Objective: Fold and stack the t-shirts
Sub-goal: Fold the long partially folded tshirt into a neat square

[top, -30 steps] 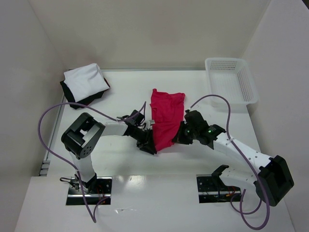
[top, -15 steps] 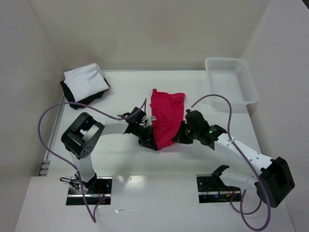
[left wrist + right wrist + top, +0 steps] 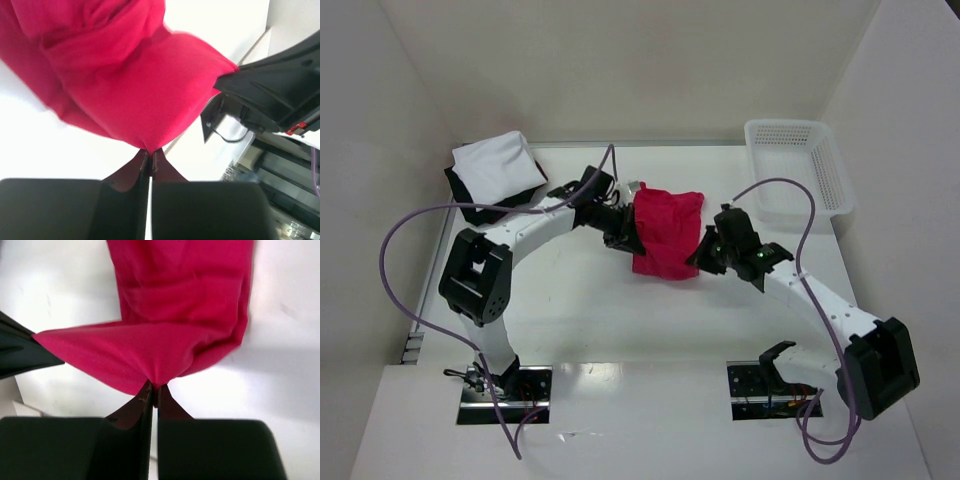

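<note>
My left arm reaches well forward, elbow out to the left, with its forearm angling in toward the middle. The left end effector (image 3: pixel 631 239) is pinched tight on an edge of the red t-shirt (image 3: pixel 666 225). My right arm stretches forward and to the left. The right end effector (image 3: pixel 697 261) is clamped on the same shirt's opposite edge, facing the left one.

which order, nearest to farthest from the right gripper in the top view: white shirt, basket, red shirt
1. red shirt, centre, pinched in the right gripper
2. basket, far right
3. white shirt, far left
</note>
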Robot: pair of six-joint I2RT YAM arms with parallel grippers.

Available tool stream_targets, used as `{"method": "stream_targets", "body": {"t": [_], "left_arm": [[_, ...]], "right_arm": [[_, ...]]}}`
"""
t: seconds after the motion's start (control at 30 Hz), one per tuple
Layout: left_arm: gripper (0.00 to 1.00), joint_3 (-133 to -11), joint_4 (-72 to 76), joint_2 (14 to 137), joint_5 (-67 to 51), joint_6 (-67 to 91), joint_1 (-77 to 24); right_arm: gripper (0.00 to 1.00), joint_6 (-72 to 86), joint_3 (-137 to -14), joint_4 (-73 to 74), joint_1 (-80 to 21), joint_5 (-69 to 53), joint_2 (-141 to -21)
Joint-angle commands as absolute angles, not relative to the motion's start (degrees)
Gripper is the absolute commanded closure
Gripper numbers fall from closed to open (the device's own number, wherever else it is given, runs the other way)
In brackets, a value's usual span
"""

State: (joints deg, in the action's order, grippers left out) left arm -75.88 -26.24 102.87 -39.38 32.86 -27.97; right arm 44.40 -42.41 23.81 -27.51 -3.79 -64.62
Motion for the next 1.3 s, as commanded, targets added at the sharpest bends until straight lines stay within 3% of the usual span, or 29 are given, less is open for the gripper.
{"method": "stream_targets", "body": {"t": [0.0,0.33,0.67,0.87,0.9,0.93,0.97,1.0,1.03,1.1,1.13,1.27], "left_arm": [[1.00,-83.1,-33.7,105.2,-37.5,25.4,-25.8],[1.00,-103.4,-36.2,117.1,-37.2,21.5,-20.0],[1.00,-140.6,-45.5,139.2,-40.3,21.0,-16.5],[0.98,-143.3,-43.8,144.3,-39.8,22.6,-15.2],[0.89,-143.3,-43.8,145.0,-39.8,22.6,-14.7],[0.45,-145.0,-43.8,145.7,-39.8,22.6,-14.7],[0.29,-145.8,-43.8,147.1,-39.8,22.6,-14.7],[0.18,-146.8,-43.8,147.8,-38.7,22.6,-14.7],[0.09,-147.9,-44.4,148.4,-36.7,23.1,-14.7],[0.03,-151.5,-44.4,150.4,-35.6,24.0,-14.1],[0.01,-152.7,-44.4,150.4,-35.6,24.7,-13.4],[0.01,-154.6,-43.0,150.6,-35.6,25.9,-12.1]], "right_arm": [[1.00,40.6,-49.5,17.8,-25.8,-1.6,-69.6],[1.00,35.2,-65.2,12.8,-20.8,0.1,-86.9],[1.00,31.7,-80.7,12.2,-16.5,2.4,-100.3],[1.00,31.7,-84.6,14.1,-14.9,6.5,-106.1],[1.00,31.7,-85.2,14.7,-14.3,7.2,-106.6],[1.00,32.3,-85.2,14.7,-13.8,8.0,-106.6],[0.97,32.9,-85.2,14.7,-13.8,10.6,-107.2],[0.72,33.4,-85.2,15.3,-13.8,11.9,-107.7],[0.56,34.5,-85.2,15.3,-13.3,13.3,-107.8],[0.23,34.5,-85.2,14.6,-13.3,14.9,-108.4],[0.02,34.5,-85.2,13.9,-13.3,14.9,-108.4],[0.00,33.3,-85.2,12.0,-13.3,13.4,-108.4]]}}
